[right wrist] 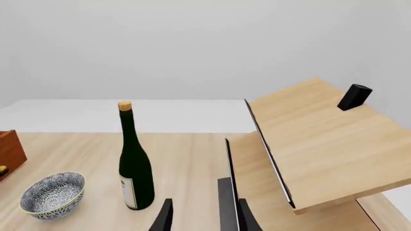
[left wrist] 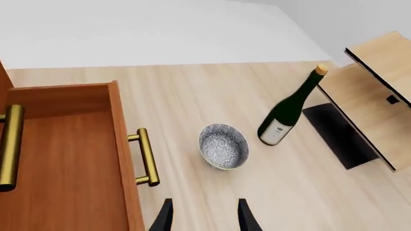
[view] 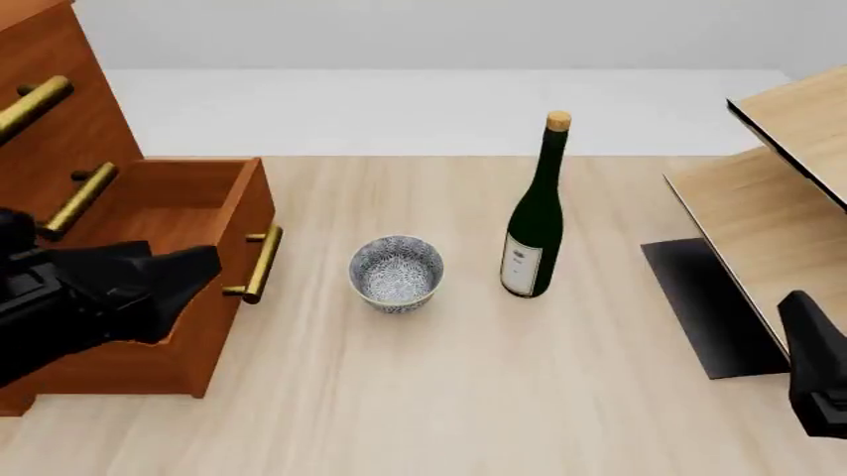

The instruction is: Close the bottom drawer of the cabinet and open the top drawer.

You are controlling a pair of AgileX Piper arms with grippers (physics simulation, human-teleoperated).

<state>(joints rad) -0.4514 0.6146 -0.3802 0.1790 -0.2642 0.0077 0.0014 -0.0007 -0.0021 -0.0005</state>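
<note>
The bottom drawer [view: 198,288] of the cabinet [view: 54,129] stands pulled out, its handle [left wrist: 146,157] just ahead of the left gripper [left wrist: 204,216], whose empty jaws sit moderately apart, seemingly lined up to push it shut.

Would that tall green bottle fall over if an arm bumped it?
Probably. The bottle stands upright, tall on a narrow base, so a knock near its neck would likely tip it. Being round, it might then roll toward the bowl.

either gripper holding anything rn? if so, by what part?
Nothing held. The left gripper is open over bare table near the bottom drawer, off its handle. The right gripper is open, empty, facing the wooden rack.
</note>
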